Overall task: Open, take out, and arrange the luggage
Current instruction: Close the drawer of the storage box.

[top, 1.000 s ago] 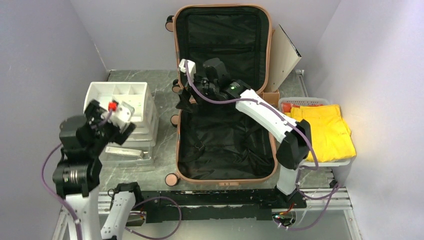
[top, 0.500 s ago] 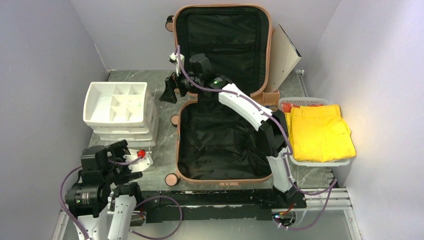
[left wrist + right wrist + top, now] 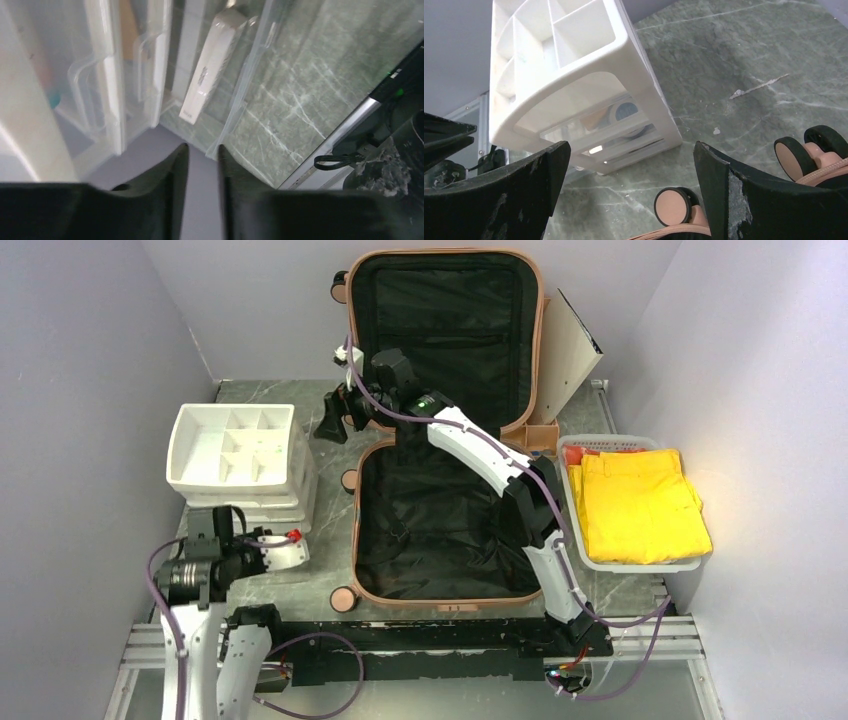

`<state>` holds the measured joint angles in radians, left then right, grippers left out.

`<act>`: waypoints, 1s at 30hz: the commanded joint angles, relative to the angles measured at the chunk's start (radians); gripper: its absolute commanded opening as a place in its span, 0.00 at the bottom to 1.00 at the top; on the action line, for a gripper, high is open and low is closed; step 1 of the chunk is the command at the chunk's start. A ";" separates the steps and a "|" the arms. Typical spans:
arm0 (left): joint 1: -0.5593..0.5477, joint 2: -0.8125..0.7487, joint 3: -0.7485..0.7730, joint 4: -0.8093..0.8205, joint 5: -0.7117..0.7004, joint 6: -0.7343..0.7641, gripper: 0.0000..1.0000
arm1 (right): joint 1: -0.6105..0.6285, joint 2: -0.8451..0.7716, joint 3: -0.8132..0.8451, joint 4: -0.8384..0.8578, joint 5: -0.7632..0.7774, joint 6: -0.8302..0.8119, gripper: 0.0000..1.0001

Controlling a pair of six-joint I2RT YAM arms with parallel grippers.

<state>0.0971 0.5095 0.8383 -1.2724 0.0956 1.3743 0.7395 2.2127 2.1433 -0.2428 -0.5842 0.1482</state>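
Overhead view: salmon-pink hard-shell luggage [image 3: 420,530] lies open in the centre of the grey marble table [image 3: 320,582], base flat, lid upright against the back wall, black lining showing. R gripper [image 3: 338,420] hangs just off the luggage's left rear corner, near the hinge, jaws spread wide & empty; its wrist view shows a pink-hubbed wheel [image 3: 672,205] below. L gripper [image 3: 202,155] sits low at near left, beside the white drawer unit [image 3: 240,455], fingers narrowly parted w/ nothing btwn them. At right, a basket [image 3: 640,562] holds yellow cloth [image 3: 640,505].
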 commanded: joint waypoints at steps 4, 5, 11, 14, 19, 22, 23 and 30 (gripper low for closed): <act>0.003 0.214 0.090 -0.132 0.108 0.124 0.05 | -0.004 0.016 0.091 -0.011 0.026 -0.048 1.00; 0.003 0.230 0.077 -0.133 0.101 0.141 0.05 | -0.006 0.021 0.096 -0.013 0.029 -0.048 1.00; 0.003 0.288 -0.002 -0.131 0.054 0.275 0.05 | -0.016 0.051 0.080 0.058 0.081 0.005 1.00; 0.003 0.309 -0.013 -0.123 0.086 0.294 0.05 | -0.016 0.085 0.092 0.083 0.104 0.024 1.00; 0.003 0.324 -0.081 -0.073 0.070 0.368 0.05 | -0.016 0.146 0.138 0.109 0.112 0.026 1.00; 0.003 0.313 -0.146 -0.019 0.057 0.416 0.05 | -0.018 0.173 0.165 0.110 0.121 0.017 1.00; 0.003 0.307 -0.159 -0.005 0.058 0.424 0.05 | -0.017 0.178 0.169 0.109 0.120 0.016 1.00; 0.003 0.332 -0.189 0.062 0.112 0.372 0.05 | -0.019 0.211 0.187 0.138 0.076 0.031 1.00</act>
<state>0.0971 0.8288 0.6605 -1.2755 0.1486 1.7496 0.7235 2.4184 2.2589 -0.1837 -0.4805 0.1623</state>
